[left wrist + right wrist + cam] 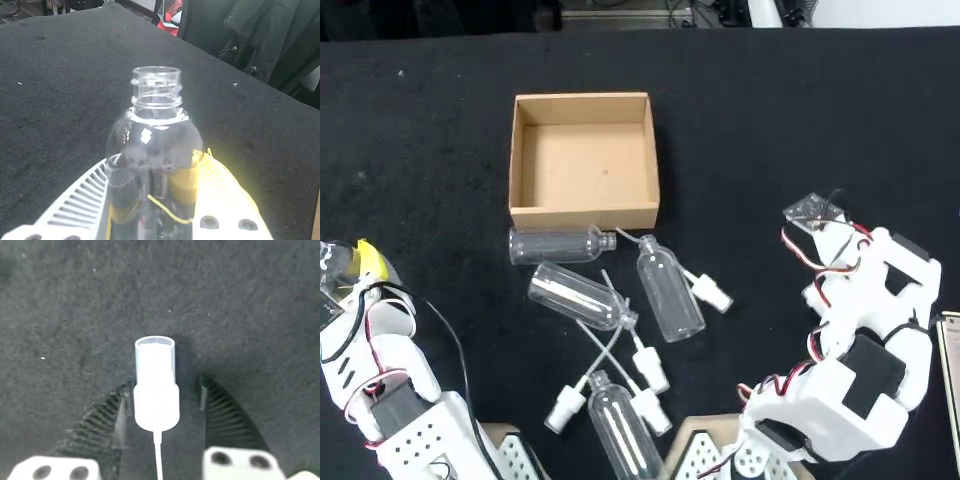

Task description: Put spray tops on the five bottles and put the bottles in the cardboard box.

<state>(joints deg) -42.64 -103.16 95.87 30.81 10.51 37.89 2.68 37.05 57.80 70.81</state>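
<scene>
Left pincer (157, 169) clenched a clear bottle (156, 112) | right pincer (164, 390) gaped around spray top (156, 382) | risk: uneven closing might have tipped it.

2 arms folded low, left gripper (157, 162) jaws clamped, right gripper (164, 385) jaws parted

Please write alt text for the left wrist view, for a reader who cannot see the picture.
A clear bottle is held between the fingers of the left gripper, its threaded neck sticking out past them, open, with no spray top on it. Beyond it lies the black table, with dark clothes hanging past its far edge.
</scene>
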